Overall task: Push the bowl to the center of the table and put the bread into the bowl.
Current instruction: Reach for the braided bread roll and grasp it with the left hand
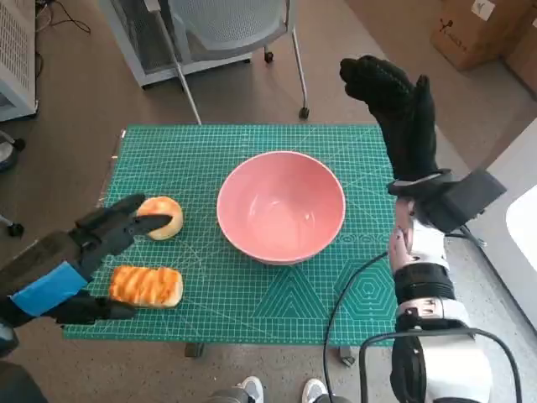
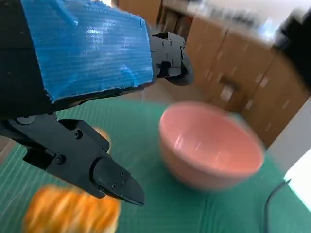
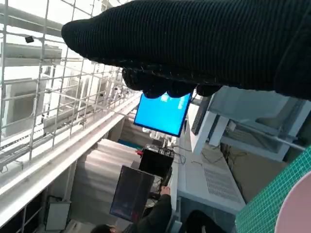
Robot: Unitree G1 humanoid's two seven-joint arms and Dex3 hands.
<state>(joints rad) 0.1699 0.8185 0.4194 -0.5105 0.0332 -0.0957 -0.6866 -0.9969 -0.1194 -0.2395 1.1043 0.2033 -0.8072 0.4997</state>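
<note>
The left hand (image 1: 99, 243) is seen low at the near-left corner of the green cutting mat (image 1: 252, 302), forearm coming in from the near-left edge. Its black fingers (image 1: 126, 220) are spread apart, nothing gripped; upper ones reach over a round bun (image 1: 164, 217), lower part sits beside the oblong bread (image 1: 147, 285) (contact w/ either can't be told). In the left wrist view the taped hand (image 2: 82, 87) is seen w/ fingers parted above the blurred bread (image 2: 70, 211).

The right hand (image 1: 394, 105) is raised above the far-right corner of the mat, forearm rising from the near-right. The glove's fingers are extended, loosely together, holding nothing. In the right wrist view the glove (image 3: 204, 43) fills the top; the hand is released.

The bread lies near-left on the mat, long axis approx. left-right, browned top up. The bun sits just beyond it, apart from it.

The pink bowl (image 1: 281, 206) stands upright at about the mat's middle, right of both breads, nothing inside. In the left wrist view the bowl (image 2: 211, 145) is seen beyond the fingers, interior bare.

Beyond the table a chair base (image 1: 243, 34) stands on the floor; a cardboard box (image 1: 474, 29) is at far right. A monitor (image 3: 163, 114) glows blue in the right wrist view, and a person (image 3: 150, 218) sits below it.
</note>
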